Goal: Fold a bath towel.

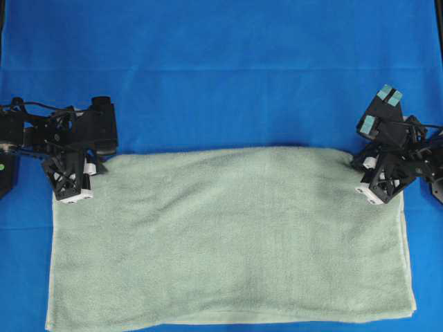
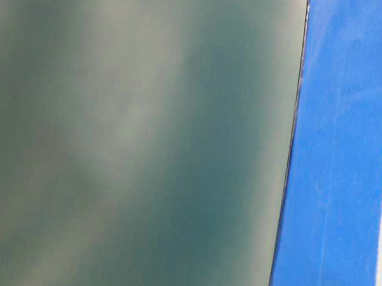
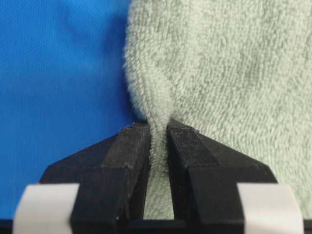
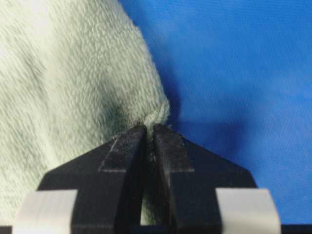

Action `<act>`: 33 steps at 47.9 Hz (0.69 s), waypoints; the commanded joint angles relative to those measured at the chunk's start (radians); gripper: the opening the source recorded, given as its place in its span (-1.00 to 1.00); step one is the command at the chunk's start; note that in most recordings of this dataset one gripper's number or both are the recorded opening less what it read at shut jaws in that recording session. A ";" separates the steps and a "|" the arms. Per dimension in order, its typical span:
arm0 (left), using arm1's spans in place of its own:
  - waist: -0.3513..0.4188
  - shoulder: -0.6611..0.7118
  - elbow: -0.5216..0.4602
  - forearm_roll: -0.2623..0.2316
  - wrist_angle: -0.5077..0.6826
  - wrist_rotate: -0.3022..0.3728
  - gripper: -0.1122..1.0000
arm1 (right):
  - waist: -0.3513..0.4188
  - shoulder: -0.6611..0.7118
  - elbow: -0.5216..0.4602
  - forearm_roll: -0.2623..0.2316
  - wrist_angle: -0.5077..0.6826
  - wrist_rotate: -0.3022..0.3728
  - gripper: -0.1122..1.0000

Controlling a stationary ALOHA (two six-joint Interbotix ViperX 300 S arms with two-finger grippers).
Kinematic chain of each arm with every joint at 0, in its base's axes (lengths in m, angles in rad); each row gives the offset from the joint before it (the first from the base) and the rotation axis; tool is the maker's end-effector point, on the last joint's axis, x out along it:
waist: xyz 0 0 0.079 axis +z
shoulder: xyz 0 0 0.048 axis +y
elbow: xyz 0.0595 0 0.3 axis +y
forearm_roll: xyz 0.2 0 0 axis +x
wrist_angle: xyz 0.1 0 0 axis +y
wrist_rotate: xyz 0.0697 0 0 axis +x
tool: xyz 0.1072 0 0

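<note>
Pale sage-green bath towel (image 1: pixel 228 235) spread flat on the bright blue surface (image 1: pixel 221 62), filling the lower middle of the overhead view, long sides running left to right, lighter hem visible along the right and bottom edges.

Left gripper (image 1: pixel 88 171) at the towel's upper-left corner, right gripper (image 1: pixel 365 166) at the upper-right corner — one at each end of the far long edge.

From the left wrist view: jaws of the left gripper (image 3: pixel 158 134) pressed nearly together, pinching a raised ridge of terry cloth between the black pads; towel (image 3: pixel 229 87) to the right, blue surface (image 3: pixel 58 78) to the left.

From the right wrist view: jaws of the right gripper (image 4: pixel 149 130) likewise closed on a small bunched corner of towel (image 4: pixel 68 87), blue surface (image 4: pixel 234 68) beyond it on the right.

Table-level view mostly blocked by a blurred grey-green mass — too close to tell what; a strip of blue cloth (image 2: pixel 337 166) at the right.
</note>
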 commanded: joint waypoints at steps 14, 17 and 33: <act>-0.026 -0.325 -0.229 -0.002 0.350 -0.031 -0.64 | 0.106 -0.377 -0.192 0.008 0.400 -0.115 -0.67; -0.038 -0.376 -0.250 -0.002 0.367 -0.031 -0.64 | 0.149 -0.437 -0.235 0.008 0.463 -0.141 -0.67; -0.074 -0.491 -0.249 -0.002 0.356 -0.072 -0.64 | 0.161 -0.477 -0.296 -0.095 0.637 -0.141 -0.67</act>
